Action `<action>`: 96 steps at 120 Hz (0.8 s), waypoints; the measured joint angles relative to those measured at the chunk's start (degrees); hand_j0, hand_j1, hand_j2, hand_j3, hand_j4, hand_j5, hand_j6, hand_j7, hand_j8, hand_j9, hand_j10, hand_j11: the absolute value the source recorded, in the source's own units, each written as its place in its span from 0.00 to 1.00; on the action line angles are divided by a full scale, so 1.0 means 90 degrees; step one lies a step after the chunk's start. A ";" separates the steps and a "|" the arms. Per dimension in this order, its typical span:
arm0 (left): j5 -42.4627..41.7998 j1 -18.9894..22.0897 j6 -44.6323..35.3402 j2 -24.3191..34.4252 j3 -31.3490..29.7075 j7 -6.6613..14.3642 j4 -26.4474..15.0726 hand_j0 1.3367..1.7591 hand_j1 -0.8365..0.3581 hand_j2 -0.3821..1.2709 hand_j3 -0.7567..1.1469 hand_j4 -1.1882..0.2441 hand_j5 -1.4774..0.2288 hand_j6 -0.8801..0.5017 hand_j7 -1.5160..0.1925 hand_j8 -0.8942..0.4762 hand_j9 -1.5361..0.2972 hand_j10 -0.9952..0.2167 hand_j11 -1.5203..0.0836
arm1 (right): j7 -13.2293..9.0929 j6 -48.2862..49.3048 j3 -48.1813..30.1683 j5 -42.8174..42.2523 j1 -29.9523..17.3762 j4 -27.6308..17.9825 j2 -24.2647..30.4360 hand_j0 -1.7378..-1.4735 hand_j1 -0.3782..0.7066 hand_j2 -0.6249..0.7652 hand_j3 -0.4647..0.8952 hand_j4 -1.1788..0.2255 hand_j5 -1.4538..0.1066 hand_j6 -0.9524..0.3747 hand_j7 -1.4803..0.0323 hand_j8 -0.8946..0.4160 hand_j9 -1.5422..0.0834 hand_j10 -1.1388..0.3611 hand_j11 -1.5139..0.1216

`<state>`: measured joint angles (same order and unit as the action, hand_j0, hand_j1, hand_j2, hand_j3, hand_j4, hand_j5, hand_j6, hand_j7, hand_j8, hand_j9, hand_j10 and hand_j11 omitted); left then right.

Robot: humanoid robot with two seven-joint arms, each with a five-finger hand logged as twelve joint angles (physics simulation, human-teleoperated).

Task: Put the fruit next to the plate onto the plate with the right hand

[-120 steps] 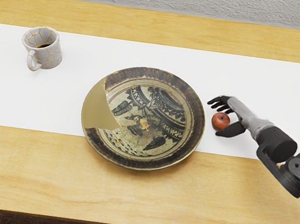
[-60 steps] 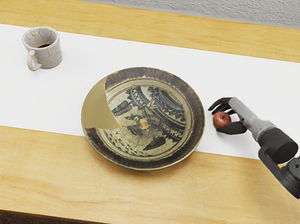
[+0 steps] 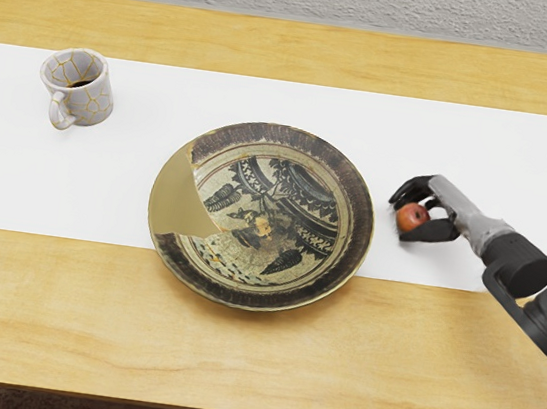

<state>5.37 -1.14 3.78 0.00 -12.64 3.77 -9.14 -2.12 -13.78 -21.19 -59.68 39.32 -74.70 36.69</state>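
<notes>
Table (image 3: 235, 341): pale wood, seen from above at a slant; grey wall strip along the far edge.
Runner (image 3: 267, 103): plain white band lying across the table from left to right; everything else sits on or above it.
Plate (image 3: 282, 137): round, at the middle of the runner, its near rim reaching onto the bare wood. Dark rim, dark figures on a tan centre, a plain gold patch (image 3: 178, 202) on its left side. Nothing lies on it.
Right arm (image 3: 522, 273): comes in from the right edge, low, black joint and grey forearm pointing up-left toward the plate.
Mug (image 3: 77, 88): far left on the runner, upright, pale with gold crack lines, handle toward the near-left. Well apart from the plate.
Right hand (image 3: 424, 212): just right of the plate's rim, above the runner, not over the plate.
Fingers (image 3: 406, 190): curled over the far side of the fruit, thumb closing from the near side, pinching it between them.
Fruit (image 3: 412, 217): small, red, round, inside the hand's grip, beside the plate. Whether it is clear of the runner, cannot tell.
</notes>
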 joint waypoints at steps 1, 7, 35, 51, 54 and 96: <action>0.0000 0.0000 0.0000 0.0000 0.0000 0.0000 0.0000 0.76 0.75 0.26 0.40 0.66 0.68 0.46 0.70 0.47 0.66 0.62 0.75 | 0.0003 0.0002 -0.0001 0.0027 0.0005 -0.0013 0.0018 0.33 0.60 0.59 0.34 0.38 0.39 0.27 0.42 0.35 0.42 0.39 0.45; 0.0000 -0.0002 0.0000 0.0000 0.0000 0.0000 0.0000 0.76 0.75 0.26 0.40 0.66 0.68 0.46 0.70 0.47 0.66 0.62 0.75 | 0.0012 0.0024 -0.0007 0.0199 0.0065 -0.0117 0.0148 0.33 0.60 0.60 0.34 0.38 0.39 0.26 0.42 0.34 0.41 0.39 0.44; 0.0000 -0.0001 0.0000 0.0000 0.0000 0.0000 0.0000 0.76 0.75 0.26 0.40 0.66 0.68 0.46 0.70 0.47 0.66 0.62 0.75 | 0.0025 0.0975 -0.0459 0.1224 0.0273 -0.0502 0.0827 0.31 0.59 0.61 0.34 0.37 0.39 0.25 0.42 0.33 0.42 0.40 0.42; -0.0001 0.0000 0.0000 0.0000 -0.0001 0.0000 0.0000 0.76 0.75 0.26 0.40 0.66 0.68 0.46 0.70 0.47 0.66 0.62 0.75 | 0.0023 0.1793 -0.0869 0.1924 0.0305 -0.0660 0.1267 0.31 0.59 0.62 0.34 0.38 0.38 0.25 0.42 0.32 0.42 0.40 0.42; -0.0001 0.0000 0.0000 0.0000 -0.0001 0.0000 0.0000 0.76 0.75 0.26 0.40 0.66 0.68 0.46 0.70 0.47 0.66 0.62 0.75 | 0.0022 0.1975 -0.0957 0.2086 0.0309 -0.0691 0.1369 0.31 0.59 0.61 0.34 0.38 0.38 0.25 0.42 0.32 0.42 0.40 0.42; -0.0001 -0.0002 0.0000 0.0000 -0.0001 0.0000 0.0000 0.76 0.75 0.26 0.40 0.66 0.68 0.46 0.70 0.47 0.66 0.62 0.75 | -0.0045 0.3317 -0.1610 0.3368 0.0376 -0.1347 0.1873 0.31 0.63 0.67 0.34 0.37 0.38 0.25 0.41 0.34 0.42 0.41 0.42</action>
<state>5.36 -1.16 3.78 0.00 -12.65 3.78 -9.14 -2.52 16.07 -35.68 -29.37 42.70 -86.82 53.55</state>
